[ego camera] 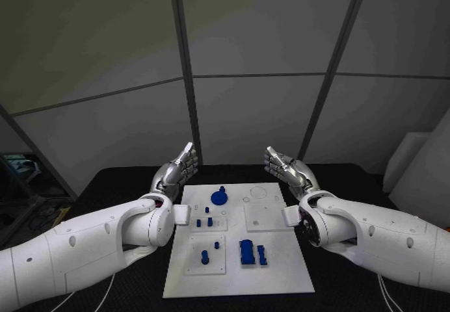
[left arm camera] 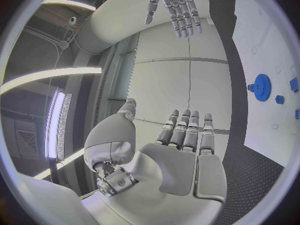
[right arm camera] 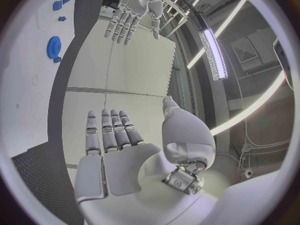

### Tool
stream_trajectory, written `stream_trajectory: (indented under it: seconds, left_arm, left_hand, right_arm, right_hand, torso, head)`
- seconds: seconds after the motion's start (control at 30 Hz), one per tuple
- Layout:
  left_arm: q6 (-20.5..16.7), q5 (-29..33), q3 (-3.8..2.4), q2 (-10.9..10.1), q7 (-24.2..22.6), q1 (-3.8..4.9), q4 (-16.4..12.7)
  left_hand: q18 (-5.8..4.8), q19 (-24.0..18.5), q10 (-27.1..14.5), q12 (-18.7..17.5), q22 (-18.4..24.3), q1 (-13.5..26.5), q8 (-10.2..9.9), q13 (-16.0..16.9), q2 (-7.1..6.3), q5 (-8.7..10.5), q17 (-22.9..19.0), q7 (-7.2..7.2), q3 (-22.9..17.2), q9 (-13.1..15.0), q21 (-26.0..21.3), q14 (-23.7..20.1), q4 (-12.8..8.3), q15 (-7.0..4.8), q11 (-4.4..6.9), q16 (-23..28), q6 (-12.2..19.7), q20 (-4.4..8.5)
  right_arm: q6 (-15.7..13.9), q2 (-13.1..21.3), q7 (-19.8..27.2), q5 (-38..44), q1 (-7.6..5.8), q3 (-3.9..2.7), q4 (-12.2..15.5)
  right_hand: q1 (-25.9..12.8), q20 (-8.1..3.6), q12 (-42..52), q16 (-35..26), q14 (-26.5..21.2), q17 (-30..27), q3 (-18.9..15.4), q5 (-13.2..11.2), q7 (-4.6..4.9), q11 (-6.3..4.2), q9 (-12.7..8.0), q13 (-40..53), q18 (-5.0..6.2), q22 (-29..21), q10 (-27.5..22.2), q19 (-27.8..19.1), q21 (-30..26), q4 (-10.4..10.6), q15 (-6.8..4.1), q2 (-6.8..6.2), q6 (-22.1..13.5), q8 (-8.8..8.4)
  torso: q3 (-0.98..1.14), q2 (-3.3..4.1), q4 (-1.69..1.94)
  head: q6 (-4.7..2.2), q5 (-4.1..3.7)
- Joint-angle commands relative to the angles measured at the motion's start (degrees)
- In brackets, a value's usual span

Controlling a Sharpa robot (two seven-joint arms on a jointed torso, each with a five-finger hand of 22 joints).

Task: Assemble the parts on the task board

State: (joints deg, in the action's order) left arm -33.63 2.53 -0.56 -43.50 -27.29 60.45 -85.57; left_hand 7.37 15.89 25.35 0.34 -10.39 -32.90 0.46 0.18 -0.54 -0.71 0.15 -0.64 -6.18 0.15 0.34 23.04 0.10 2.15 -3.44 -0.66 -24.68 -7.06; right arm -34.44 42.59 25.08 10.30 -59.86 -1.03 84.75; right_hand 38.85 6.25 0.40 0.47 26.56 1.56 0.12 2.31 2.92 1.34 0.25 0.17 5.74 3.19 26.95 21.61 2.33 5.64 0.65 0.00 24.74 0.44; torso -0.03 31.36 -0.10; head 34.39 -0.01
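Observation:
The white task board (ego camera: 281, 266) lies in the middle of the black table. A blue gear (ego camera: 220, 197) stands near its far edge, also seen as the blue gear (left arm camera: 262, 87) and the blue gear (right arm camera: 54, 45). Small blue pegs (ego camera: 206, 222) sit mid-board, and a larger blue block (ego camera: 248, 251) with more pegs (ego camera: 205, 255) lies nearer me. My left hand (ego camera: 178, 170) is raised beside the board's far left corner, fingers straight, holding nothing. My right hand (ego camera: 289, 170) mirrors it at the far right corner, flat and empty. Each palm faces the other: left hand (left arm camera: 181, 160), right hand (right arm camera: 119, 155).
The black table (ego camera: 122, 179) extends around the board on all sides. Grey wall panels stand behind it. A white object (ego camera: 413, 169) stands at the far right of the table and cluttered equipment (ego camera: 19, 172) at the far left.

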Motion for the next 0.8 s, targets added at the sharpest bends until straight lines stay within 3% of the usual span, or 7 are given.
stream_trajectory:
  seconds: [0.03, 0.1, 0.13, 0.17, 0.2, 0.5, 0.8]
  left_arm:
    - [-8.6, -2.2, 0.23, -0.7, -2.2, -0.1, -2.4]
    - [-9.5, -2.4, 0.38, -0.9, -2.4, -0.19, -3.3]
    - [-9.9, -2.4, 0.46, -1.0, -2.4, -0.23, -3.8]
    - [-10.2, -2.5, 0.51, -1.1, -2.5, -0.26, -4.1]
    - [-10.5, -2.5, 0.55, -1.2, -2.5, -0.29, -4.4]
    - [-10.5, -2.5, 0.56, -1.2, -2.5, -0.29, -4.4]
    - [-10.5, -2.5, 0.56, -1.2, -2.5, -0.29, -4.4]
  left_hand:
    - [-2.21, -5.1, -8.1, -0.3, 3.3, 10.5, -0.5, -0.2, 0.54, 0.71, -0.2, 0.64, 2.0, -0.2, -0.3, -7.3, -0.1, -2.15, 3.44, 0.7, 7.9, 2.24]
    - [-2.2, -5.7, -9.0, -0.3, 3.7, 11.7, -0.5, -0.2, 0.54, 0.71, -0.2, 0.64, 2.1, -0.2, -0.3, -8.2, -0.1, -2.15, 3.44, 0.7, 8.8, 2.48]
    - [-2.21, -6.1, -9.7, -0.3, 4.0, 12.6, -0.5, -0.2, 0.54, 0.71, -0.2, 0.64, 6.2, -0.2, -0.3, -8.8, -0.1, -2.15, 3.44, 0.7, 9.4, 2.71]
    - [-2.21, -6.4, -10.3, -0.3, 4.2, 13.4, -0.5, -0.2, 0.54, 0.71, -0.2, 0.64, 6.2, -0.2, -0.3, -9.3, -0.1, -2.15, 3.44, 0.7, 10.0, 2.91]
    - [-2.22, -7.1, -11.3, -0.3, 4.6, 14.6, -0.5, -0.2, 0.54, 0.71, -0.2, 0.64, 6.2, -0.2, -0.3, -10.2, -0.1, -2.15, 3.44, 0.7, 11.0, 7.06]
    - [-2.21, -9.9, -15.6, -0.3, 10.4, 20.3, -0.5, -0.2, 0.54, 0.71, -0.2, 0.64, 6.2, -0.2, -0.3, -14.2, -0.1, -2.15, 3.44, 0.7, 15.2, 7.06]
    - [-2.21, -11.6, -18.6, -0.3, 10.4, 24.2, -0.5, -0.2, 0.54, 0.71, -0.2, 0.64, 6.2, -0.2, -0.3, -17.0, -0.1, -2.15, 3.44, 0.7, 18.2, 7.06]
  right_arm:
    - [-7.7, 1.0, 4.0, -8.2, -0.22, 0.44, 2.7]
    - [-8.5, 1.5, 4.3, -9.1, -0.25, 0.68, 3.8]
    - [-9.0, 1.7, 4.4, -9.5, -0.27, 0.81, 4.3]
    - [-9.3, 1.9, 4.6, -9.9, -0.28, 0.91, 4.7]
    - [-9.6, 2.0, 4.7, -10.2, -0.3, 1.0, 5.1]
    - [-9.7, 2.1, 4.7, -10.3, -0.3, 1.03, 5.2]
    - [-9.7, 2.1, 4.7, -10.3, -0.3, 1.03, 5.2]
  right_hand:
    - [-12.3, -1.97, -0.4, -0.5, -8.4, -1.6, -0.1, -2.3, -2.92, -1.34, -0.3, -0.2, -1.72, -3.2, -8.5, -6.8, -2.3, -5.6, -0.65, 0.0, -7.9, -0.44]
    - [-13.8, -2.23, -0.4, -0.5, -9.4, -1.6, -0.1, -2.3, -2.92, -1.34, -0.3, -0.2, -1.72, -3.2, -9.6, -7.7, -2.3, -5.6, -0.65, 0.0, -8.8, -0.44]
    - [-14.8, -6.25, -0.4, -0.5, -10.1, -1.6, -0.1, -2.3, -2.92, -1.34, -0.3, -0.2, -1.72, -3.2, -10.2, -8.2, -2.3, -5.6, -0.65, 0.0, -9.4, -0.44]
    - [-15.7, -6.25, -0.4, -0.5, -10.7, -1.6, -0.1, -2.3, -2.92, -1.34, -0.3, -0.2, -1.72, -3.2, -10.9, -8.7, -2.3, -5.6, -0.65, 0.0, -10.0, -0.44]
    - [-17.2, -6.25, -0.4, -0.5, -11.8, -1.6, -0.1, -2.3, -2.92, -1.34, -0.3, -0.2, -5.74, -3.2, -11.9, -9.5, -2.3, -5.6, -0.65, 0.0, -11.0, -0.44]
    - [-23.9, -6.25, -0.4, -0.5, -16.3, -1.6, -0.1, -2.3, -2.92, -1.34, -0.3, -0.2, -5.74, -3.2, -16.6, -13.2, -2.3, -5.6, -0.65, 0.0, -15.2, -0.44]
    - [-28.4, -6.25, -0.4, -0.5, -19.4, -1.6, -0.1, -2.3, -2.92, -1.34, -0.3, -0.2, -5.74, -3.2, -19.7, -15.7, -2.3, -5.6, -0.65, 0.0, -18.1, -0.44]
  torso:
    - [0.03, -0.18, 0.1]
    - [0.03, -0.18, 0.1]
    - [0.03, -0.18, 0.1]
    - [0.03, -0.18, 0.1]
    - [0.03, -0.18, 0.1]
    - [0.03, -0.18, 0.1]
    - [0.03, -0.18, 0.1]
  head:
    - [-0.01, 0.01]
    - [-0.01, 0.01]
    - [-0.01, 0.01]
    - [-0.01, 0.01]
    - [-0.01, 0.01]
    - [-0.01, 0.01]
    - [-0.01, 0.01]
